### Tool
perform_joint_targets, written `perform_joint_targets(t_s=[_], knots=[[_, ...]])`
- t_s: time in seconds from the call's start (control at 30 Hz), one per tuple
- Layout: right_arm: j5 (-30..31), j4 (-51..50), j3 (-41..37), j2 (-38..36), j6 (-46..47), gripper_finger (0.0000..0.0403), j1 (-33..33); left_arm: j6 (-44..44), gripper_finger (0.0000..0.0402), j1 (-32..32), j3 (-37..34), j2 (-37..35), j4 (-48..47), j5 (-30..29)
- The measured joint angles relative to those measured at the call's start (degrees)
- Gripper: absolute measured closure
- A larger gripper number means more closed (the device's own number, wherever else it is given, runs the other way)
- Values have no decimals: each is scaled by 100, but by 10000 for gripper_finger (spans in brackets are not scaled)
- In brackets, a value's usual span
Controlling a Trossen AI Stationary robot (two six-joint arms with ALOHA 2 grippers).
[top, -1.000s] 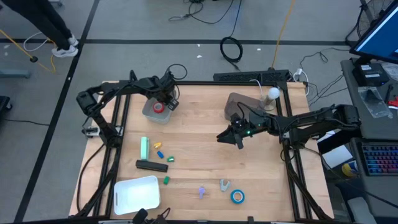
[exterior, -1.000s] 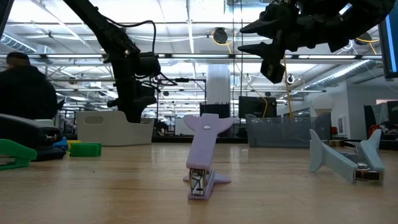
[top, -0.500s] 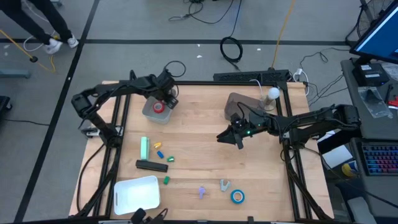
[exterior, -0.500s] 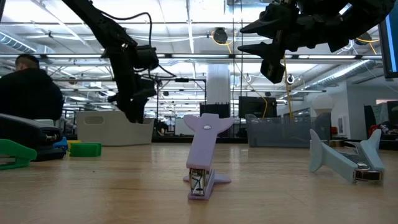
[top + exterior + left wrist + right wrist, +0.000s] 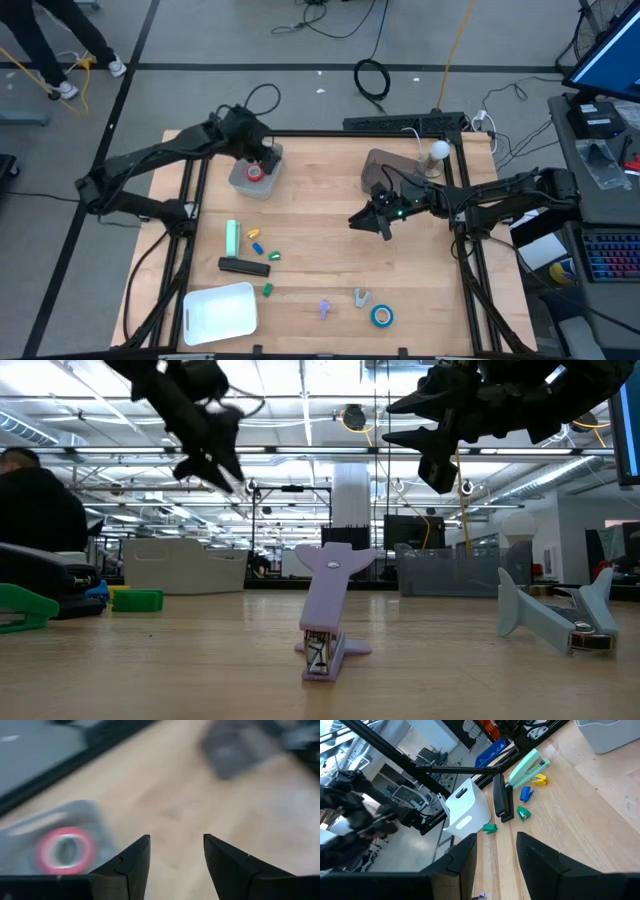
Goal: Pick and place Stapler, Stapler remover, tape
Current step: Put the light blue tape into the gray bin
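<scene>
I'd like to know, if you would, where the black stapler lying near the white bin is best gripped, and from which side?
Grip the black stapler across its narrow width near mid-length, coming straight down from above. It lies flat on the table as a long, slim bar with bare wood along both long sides, so the fingers should fit either side. The white bin sits close, so a sideways approach looks more awkward.
</scene>
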Motion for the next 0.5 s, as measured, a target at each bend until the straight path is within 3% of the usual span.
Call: perform_joint_targets(t_s=[0.13,0.33,0.5], knots=[[-2,0,0,-1,-6,273,0,-231,213,-663,0,-368,199,420],[-22,75,0,-1,25,273,7,-261,213,-1814,0,-662,976,458],[-587,496,0,0,41,273,163,-266,213,-2446,0,-772,1740,409]])
